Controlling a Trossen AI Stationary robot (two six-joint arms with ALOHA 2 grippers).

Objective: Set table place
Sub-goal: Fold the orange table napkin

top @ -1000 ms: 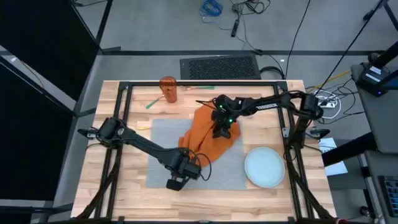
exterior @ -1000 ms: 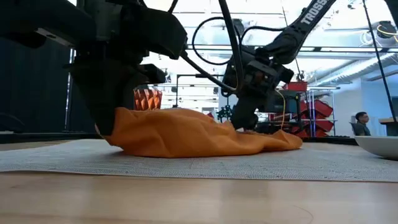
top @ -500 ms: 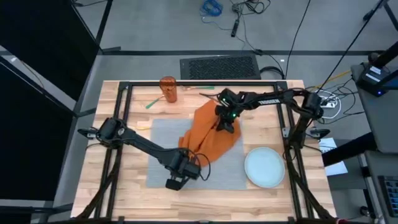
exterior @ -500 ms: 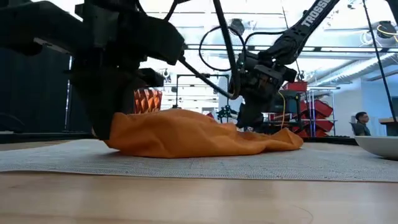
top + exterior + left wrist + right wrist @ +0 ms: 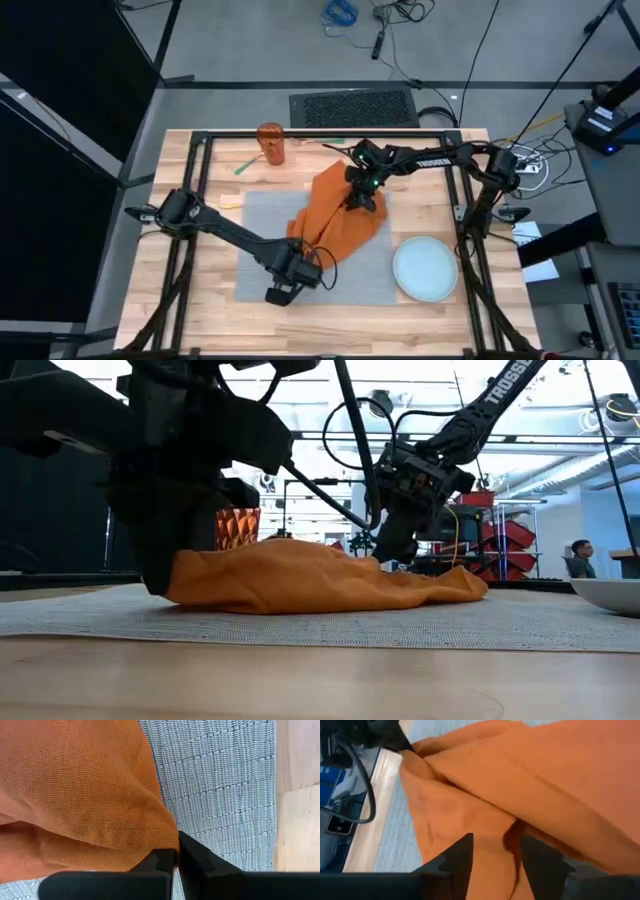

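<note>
An orange napkin (image 5: 335, 215) lies crumpled on the grey placemat (image 5: 262, 215), which lies flat on the wooden table (image 5: 215, 300). My left gripper (image 5: 175, 856) is at the napkin's near left end (image 5: 185, 575), low over the mat and shut on the cloth. My right gripper (image 5: 495, 855) stands open over the napkin's far right part (image 5: 362, 200), its fingers on either side of a fold. A pale round plate (image 5: 426, 268) rests on the table, partly over the mat's right edge. My left gripper pinches a corner fold of the napkin (image 5: 167, 840) between its two fingertips, coming low along the mat from the table's left side. The corner sits just above the placemat; the rest of the cloth lies slack in a heap. My right gripper: whether its fingertips (image 5: 462, 857) touch the cloth, I cannot tell.
An orange faceted cup (image 5: 271, 144) stands at the far left of the table, with a thin green-tipped stick (image 5: 245, 165) beside it. A black metal frame (image 5: 196, 190) runs round the tabletop. The plate's rim (image 5: 610, 595) shows at the right in the low view.
My right gripper has risen slightly and drawn a little toward the far edge. My left gripper has pulled the napkin's near corner slightly toward the table's left, and the heap has followed a little.
</note>
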